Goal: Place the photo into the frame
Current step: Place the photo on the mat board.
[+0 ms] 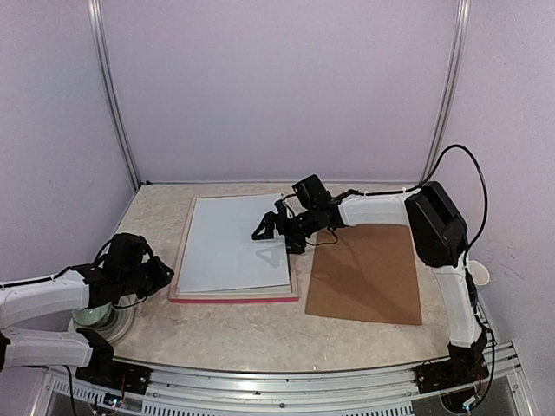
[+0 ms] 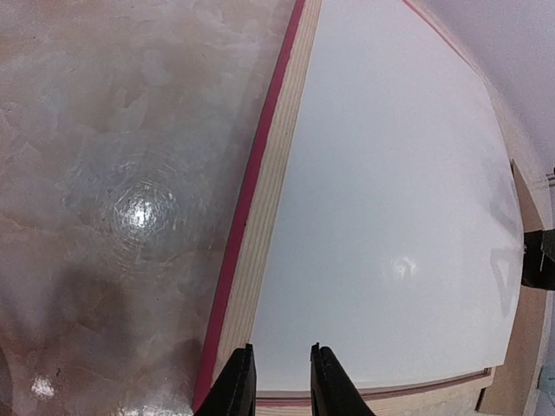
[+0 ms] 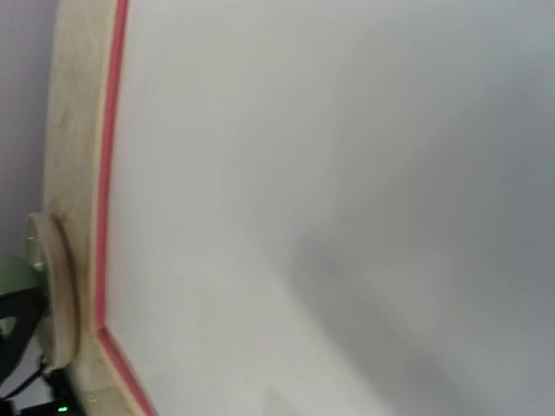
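Frame (image 1: 232, 298) lies back-up mid-tabletop (image 1: 243, 334), white sheet (image 1: 234, 247) inside, maybe the photo face-down. Right gripper (image 1: 277, 230) hangs wide open at its 3 o'clock edge. Left gripper (image 2: 282, 364), barely parted, empty, at 8. I'd press the sheet flat inside the rebate.

A brown backing board (image 1: 364, 274) lies flat on the marbled table (image 1: 234, 334), just right of the right gripper (image 1: 277, 236); a round greenish object (image 1: 91, 315) sits below the left gripper's wrist.

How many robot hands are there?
2. The left gripper sits by the frame at its left edge; the right gripper is over the white sheet lying in it. None seem hidden.
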{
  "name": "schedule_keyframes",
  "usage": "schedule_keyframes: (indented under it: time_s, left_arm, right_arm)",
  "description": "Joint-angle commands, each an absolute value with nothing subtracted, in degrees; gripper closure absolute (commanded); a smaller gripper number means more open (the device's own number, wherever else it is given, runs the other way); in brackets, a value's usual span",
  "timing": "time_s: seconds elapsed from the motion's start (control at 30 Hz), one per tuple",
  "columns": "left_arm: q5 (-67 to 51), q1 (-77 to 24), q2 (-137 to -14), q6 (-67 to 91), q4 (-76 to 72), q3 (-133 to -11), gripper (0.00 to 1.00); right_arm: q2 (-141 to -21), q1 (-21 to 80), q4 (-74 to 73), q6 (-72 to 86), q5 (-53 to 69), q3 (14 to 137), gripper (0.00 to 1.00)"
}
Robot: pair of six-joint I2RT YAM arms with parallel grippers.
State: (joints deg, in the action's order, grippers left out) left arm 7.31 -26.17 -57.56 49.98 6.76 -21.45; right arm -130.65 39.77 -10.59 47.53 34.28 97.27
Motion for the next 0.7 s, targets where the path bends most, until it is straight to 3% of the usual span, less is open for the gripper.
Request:
schedule_keyframes:
  time_s: [0.0,0.43,0.67]
  left_arm:
    - [6.8,-25.8,-58.2,50.0,5.2,-21.4,0.76]
    - [6.8,-25.8,-58.3,50.1,4.9,-21.6,0.76]
    - [6.8,-25.8,-58.3,49.8,4.1,-22.0,0.76]
  right_arm:
    - [-127.4,40.2,-19.4,42.4,28.9,99.4,0.01]
    - [-126.1,41.3,-29.5,36.1,20.2,102.9,0.01]
    - [-120.3,41.9,-34.3,30.9,5.2,102.5,0.01]
